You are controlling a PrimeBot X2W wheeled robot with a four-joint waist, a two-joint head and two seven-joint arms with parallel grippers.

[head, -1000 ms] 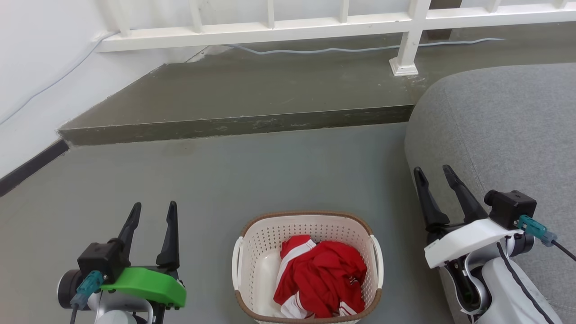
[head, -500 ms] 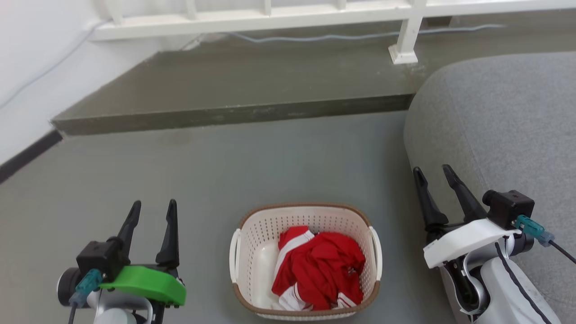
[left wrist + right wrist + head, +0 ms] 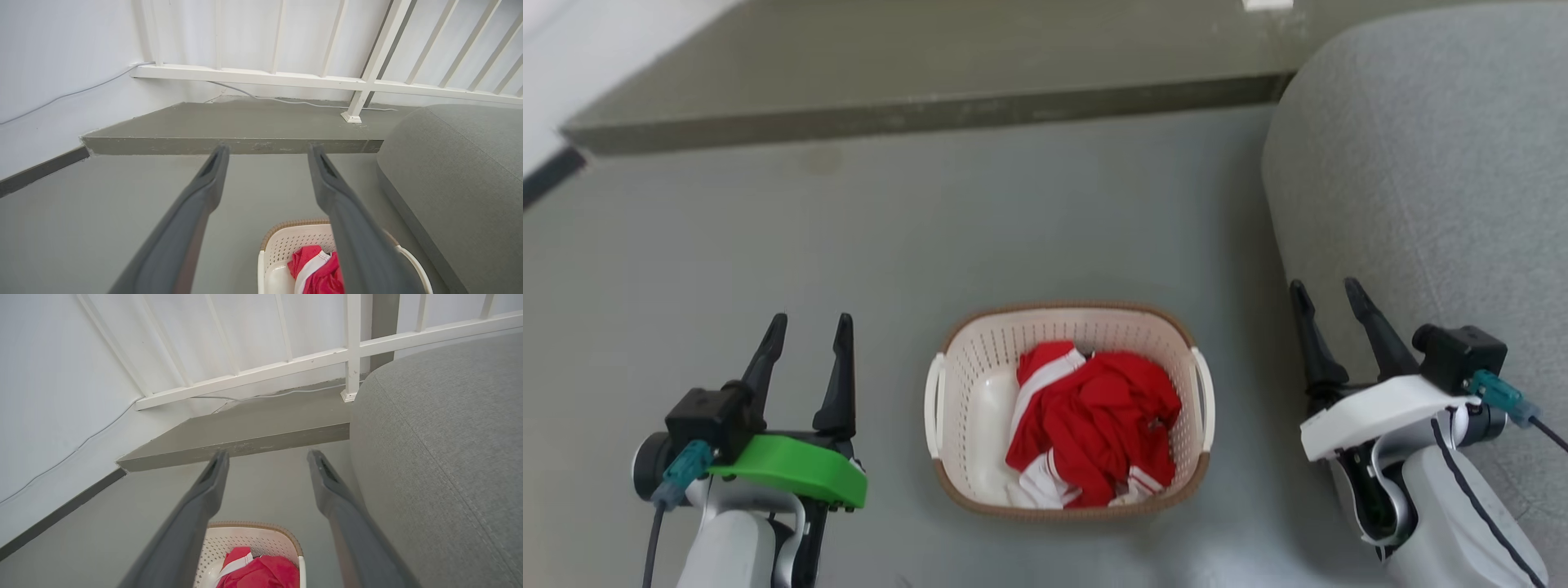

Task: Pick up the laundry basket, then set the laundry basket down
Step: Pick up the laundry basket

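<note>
The laundry basket [image 3: 968,384] stands on the grey floor at the lower middle of the head view: cream-white, perforated, with a brown rim and a white handle on each side. Red and white clothes [image 3: 1094,420] lie crumpled inside it. My left gripper [image 3: 807,327] is open to the basket's left, well apart from it. To the basket's right, beside the grey cushion, my right gripper [image 3: 1327,292] is open too. The basket [image 3: 282,241] peeks in at the bottom of the left wrist view between the open gripper's [image 3: 267,151] fingers, and the basket [image 3: 261,535] also sits low in the right wrist view below the gripper [image 3: 267,455].
A large grey upholstered cushion [image 3: 1429,163] fills the right side, close to my right gripper. A raised grey-green step [image 3: 915,114] runs across the far side. Beyond it stand a white railing [image 3: 286,77] and white wall, with a thin cable [image 3: 286,100] along the step.
The head camera has tilted down: the railing has left the view and the whole basket now sits higher in the picture. Both grippers stay open on either side.
</note>
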